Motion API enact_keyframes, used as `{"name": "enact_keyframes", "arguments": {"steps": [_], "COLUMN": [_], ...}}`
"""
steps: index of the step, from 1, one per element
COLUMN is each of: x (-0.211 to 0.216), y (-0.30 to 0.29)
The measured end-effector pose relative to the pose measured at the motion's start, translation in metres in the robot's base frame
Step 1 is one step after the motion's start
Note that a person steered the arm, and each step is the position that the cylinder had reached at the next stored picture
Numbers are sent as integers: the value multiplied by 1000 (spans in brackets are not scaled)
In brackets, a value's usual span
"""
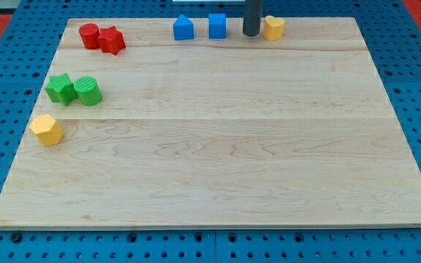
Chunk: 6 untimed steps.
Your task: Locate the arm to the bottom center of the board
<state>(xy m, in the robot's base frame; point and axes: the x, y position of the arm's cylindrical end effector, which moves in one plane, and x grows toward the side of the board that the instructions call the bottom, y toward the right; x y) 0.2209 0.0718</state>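
My tip (251, 33) is resting at the view's top edge of the wooden board (218, 183), a little to the view's right of centre; it is sitting just beside the yellow block (272, 28) on its right, near enough that I cannot tell whether the two are touching, and it is standing close to the blue cube (217, 25) on its left, with the blue house-shaped block (183, 28) lying further left; there is no claw on this rod, so nothing is spreading, pressing together or pinching anything, and only the bare rod end is meeting the board; the place I am aiming for, the bottom centre of the board, is lying well apart from me, across the whole bare stretch of wood toward the view's bottom; the main risk, as I judge it, is coming at the very start: if I am drifting sideways while pulling away, I may be nudging the yellow block off the top edge or knocking the blue cube into its neighbour; a straight pull downward is looking safest; the red blocks (101, 37), the green blocks (74, 90) and the second yellow block (47, 129) are all sitting far over at the view's left, so they are threatening nothing unless I am veering widely; overshooting past the bottom edge is the remaining danger.
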Motion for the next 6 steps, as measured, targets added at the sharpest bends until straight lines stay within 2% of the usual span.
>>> {"name": "enact_keyframes", "arguments": {"steps": [2, 3, 4, 5, 6], "x": [-7, -6, 39, 150, 269], "y": [67, 76, 43, 33, -12]}}
